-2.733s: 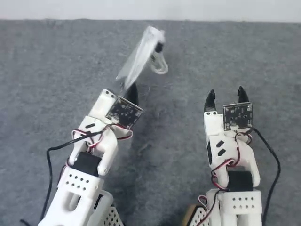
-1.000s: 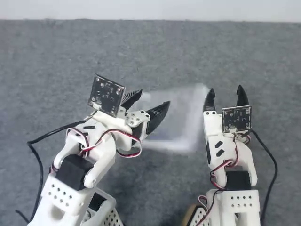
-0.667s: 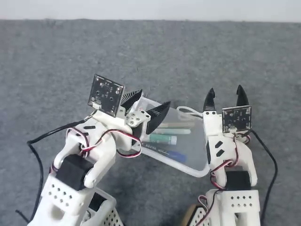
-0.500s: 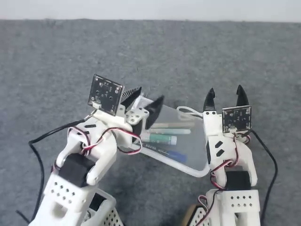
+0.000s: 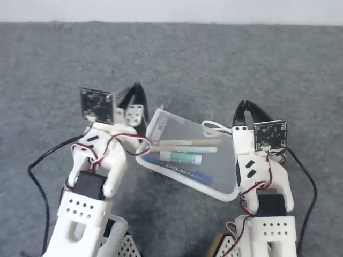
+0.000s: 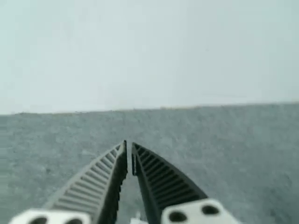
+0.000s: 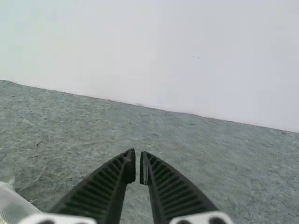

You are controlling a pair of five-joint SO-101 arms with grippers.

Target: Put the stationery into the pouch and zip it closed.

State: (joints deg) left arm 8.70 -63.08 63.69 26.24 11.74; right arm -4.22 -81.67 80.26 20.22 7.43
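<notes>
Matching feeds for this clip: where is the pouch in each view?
High view: the pouch lies on the grey mat, near the frame's centre.
Left wrist view: a pale speck at the root of the left gripper's fingers may be it; cannot tell.
Right wrist view: its clear corner peeks in beside the right gripper.
Shared landmark: the line where mat meets white wall.

Nothing legible; any print on the pens [image 5: 182, 157] (in the pouch [image 5: 222, 172]) is too small.
</notes>
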